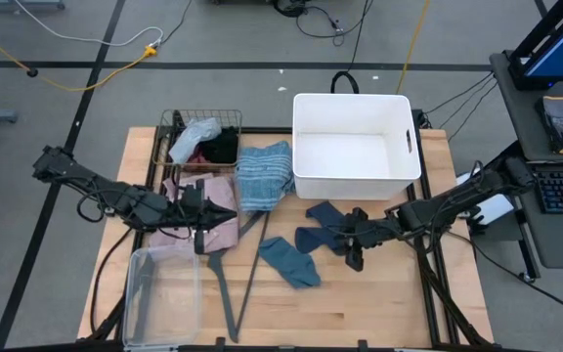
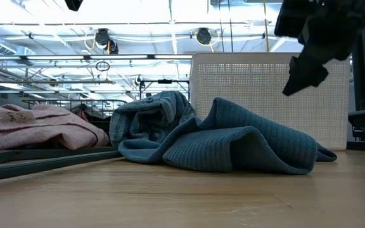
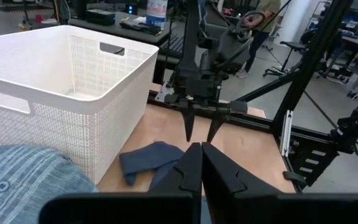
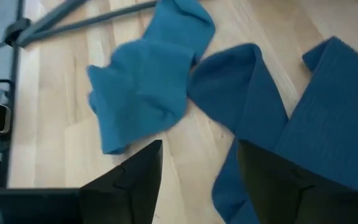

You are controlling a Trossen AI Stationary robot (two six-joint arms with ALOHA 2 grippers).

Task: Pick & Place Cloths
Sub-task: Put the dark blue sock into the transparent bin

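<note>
A pale wooden table (image 1: 360,313) is seen from above, with the cloths spread across it. A wire basket (image 1: 171,125) at the back holds a pale grey-blue piece (image 1: 192,139) and a black piece (image 1: 223,147). Beside it lies a blue striped garment (image 1: 264,174), and a pink checked shirt (image 1: 225,200) lies under the left gripper (image 1: 199,217). A teal cloth (image 1: 288,260) and a navy cloth (image 1: 321,225) lie crumpled near the table's middle, in front of a white perforated plastic bin (image 1: 355,147). A grey clothes hanger (image 1: 235,284) and a clear plastic box (image 1: 159,293) occupy the front left.

The left gripper's fingers (image 3: 188,174) are shown pressed together in the left wrist view, holding nothing. The right gripper (image 1: 353,256) hovers over the navy cloth; its fingers (image 4: 135,177) are seen spread apart in the right wrist view, with the teal and navy pieces lying beneath them on the bare wood.

The ribbed, waffle-like weave of the cloths is shown by the low view; the bin's fine mesh wall is also resolved there.
</note>
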